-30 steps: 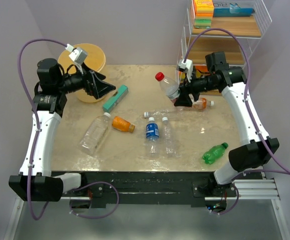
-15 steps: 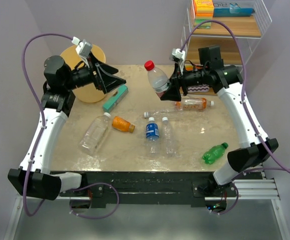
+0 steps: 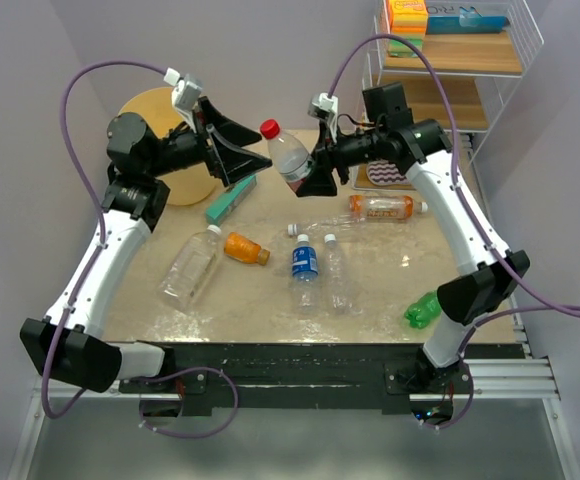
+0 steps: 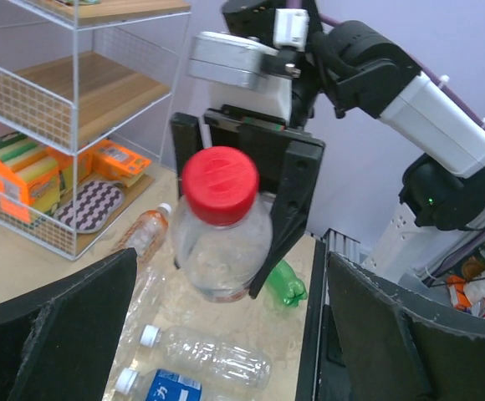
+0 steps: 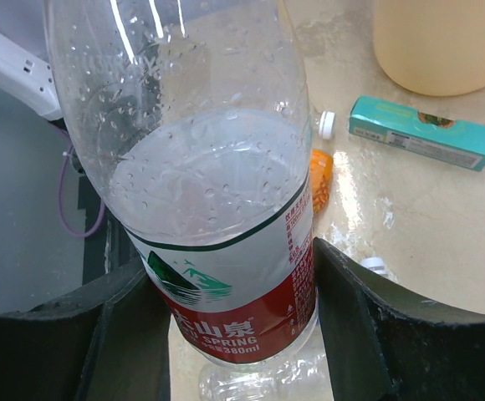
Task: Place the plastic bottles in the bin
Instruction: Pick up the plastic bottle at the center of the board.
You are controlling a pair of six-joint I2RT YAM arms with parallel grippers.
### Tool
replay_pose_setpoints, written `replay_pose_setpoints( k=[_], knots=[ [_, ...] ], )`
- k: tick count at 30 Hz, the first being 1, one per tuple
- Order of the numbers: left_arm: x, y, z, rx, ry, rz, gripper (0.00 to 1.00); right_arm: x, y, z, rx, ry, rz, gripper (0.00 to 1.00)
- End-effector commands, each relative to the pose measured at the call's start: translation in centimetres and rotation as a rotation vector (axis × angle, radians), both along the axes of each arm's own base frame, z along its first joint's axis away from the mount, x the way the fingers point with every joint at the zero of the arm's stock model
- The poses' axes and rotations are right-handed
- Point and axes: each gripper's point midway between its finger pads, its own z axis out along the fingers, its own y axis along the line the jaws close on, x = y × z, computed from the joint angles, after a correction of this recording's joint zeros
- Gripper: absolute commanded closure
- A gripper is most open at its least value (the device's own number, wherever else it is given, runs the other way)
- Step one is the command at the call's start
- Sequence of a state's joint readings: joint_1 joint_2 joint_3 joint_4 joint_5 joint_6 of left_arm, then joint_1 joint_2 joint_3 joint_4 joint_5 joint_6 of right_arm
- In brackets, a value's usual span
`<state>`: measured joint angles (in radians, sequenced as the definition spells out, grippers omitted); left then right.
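1. Near, loose on the worktop (image 3: 390, 270): several plastic bottles (image 3: 304, 262).
2. Mid-air, clamped in the right pincer (image 3: 308, 172): red-capped bottle (image 3: 285, 157), carried leftward (still rising).
3. Opposite, gaping empty: left pincer (image 3: 255, 172); handover likely.
4. Farthest: bin (image 3: 150, 103), behind the left arm, awaiting it.

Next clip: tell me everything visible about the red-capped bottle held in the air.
The red-capped bottle is clear plastic with a ribbed red screw cap, droplets inside, and a red, white and green label marked SPRING round its lower body. It hangs above the table, tilted, clamped at its lower body between the fingers of the right gripper. Its cap points toward the open left gripper, which stands apart from it. Nothing else touches it.
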<state>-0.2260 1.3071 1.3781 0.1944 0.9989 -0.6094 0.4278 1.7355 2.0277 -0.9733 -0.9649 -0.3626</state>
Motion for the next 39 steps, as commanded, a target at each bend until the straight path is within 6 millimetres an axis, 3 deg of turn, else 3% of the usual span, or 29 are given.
replay_pose_setpoints(
  k=[1,11,19,39],
  knots=[
    [-0.9,-1.6,0.9,-0.019,-0.063,-0.037,0.01,-0.4,1.1,3.0,0.081,-0.037,0.044,0.52],
    [1.0,-3.8,0.0,0.027,-0.099,-0.007,0.01,-1.1,2.4,3.5,0.107,-0.04,0.086,0.52],
    [1.4,-4.2,0.4,0.024,-0.114,-0.004,0.01,-1.5,2.7,3.5,0.109,-0.037,0.099,0.52],
    [0.5,-4.9,-0.1,0.02,-0.083,-0.046,0.39,-1.1,2.9,3.1,0.097,-0.039,0.088,0.48]
  ],
)
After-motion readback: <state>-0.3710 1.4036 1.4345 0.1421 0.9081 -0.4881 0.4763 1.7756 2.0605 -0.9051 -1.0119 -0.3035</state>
